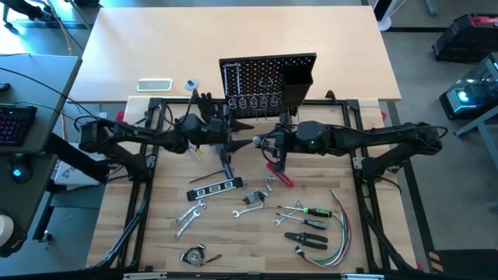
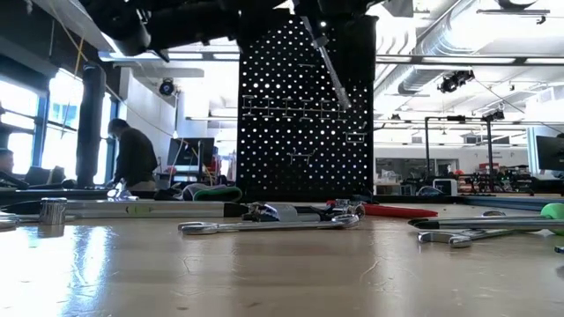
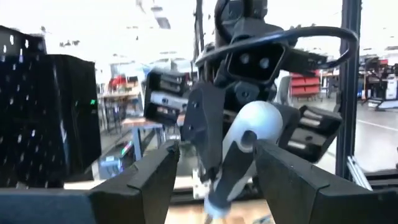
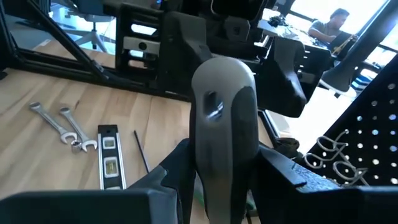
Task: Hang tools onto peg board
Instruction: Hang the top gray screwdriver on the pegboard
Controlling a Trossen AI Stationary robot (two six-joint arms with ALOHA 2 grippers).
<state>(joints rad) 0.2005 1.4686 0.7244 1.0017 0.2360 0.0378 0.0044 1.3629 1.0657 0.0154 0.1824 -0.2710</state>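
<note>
I have both arms up over the middle of the table (image 1: 117,47), meeting just in front of the board (image 1: 268,78), which stands near the far edge. My right gripper (image 4: 217,171) is clamped on a grey handle (image 4: 224,124), fingers pressed to both sides of it. In the low view a shaft hangs down from that grip, well above the red tool (image 1: 280,174) on the wood below. My left gripper (image 3: 217,171) is half open, fingers either side of that same handle and not touching it.

The level (image 1: 216,187), the wrenches (image 1: 189,214) and the pliers (image 1: 305,241) lie flat toward the near edge, not yet hung. The hooks (image 4: 329,158) on the board sit just beside my right fingers.

The risk here is the handover. If I shut the left fingers off-centre on that rounded handle, it could twist or squirt out. If the right lets go too early, the tool drops among the others. And the two wrists are crowded together, so a careless swing could knock the board.
</note>
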